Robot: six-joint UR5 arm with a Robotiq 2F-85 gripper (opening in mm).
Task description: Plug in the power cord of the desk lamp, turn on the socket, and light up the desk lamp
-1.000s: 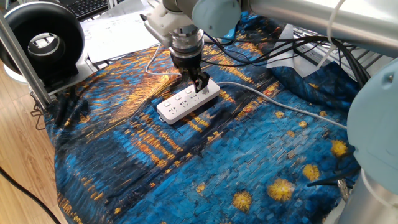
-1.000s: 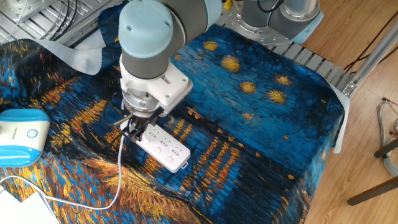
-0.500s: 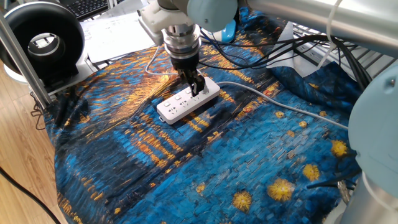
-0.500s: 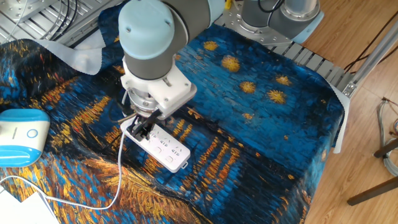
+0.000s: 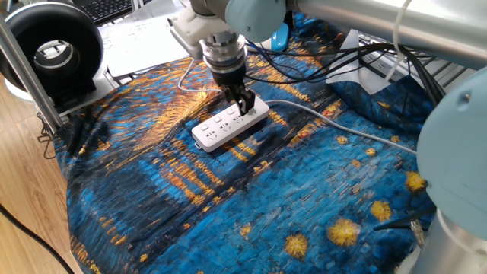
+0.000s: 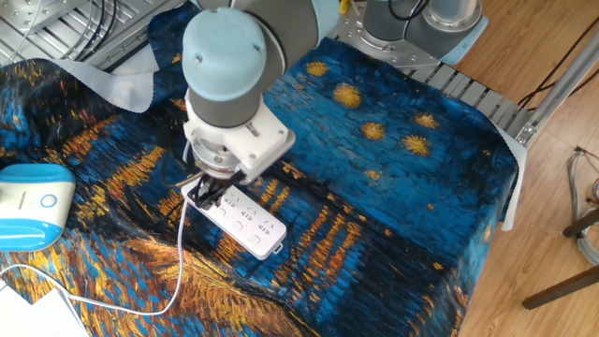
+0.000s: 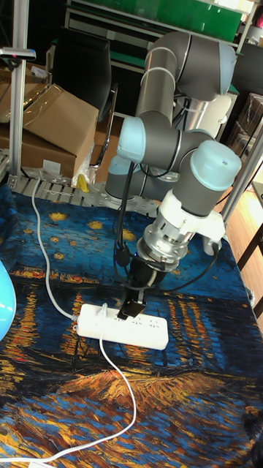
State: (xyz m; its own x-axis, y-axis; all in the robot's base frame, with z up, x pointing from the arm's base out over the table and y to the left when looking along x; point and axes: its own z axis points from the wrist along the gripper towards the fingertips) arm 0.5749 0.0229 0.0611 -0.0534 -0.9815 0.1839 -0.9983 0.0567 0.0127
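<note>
**Tall fixed view: end effector down on the socket**

The end effector (image 7: 134, 306) stands on top of the socket (image 7: 123, 326); whether its fingers are parted or closed cannot be told. The power cord (image 7: 123, 395) runs from the socket's near side across the painted cloth (image 7: 183, 409) covering the surface. The desk lamp (image 6: 33, 206) sits well apart, near the cloth's edge. Open cloth lies around the socket. No writing is legible.
</note>
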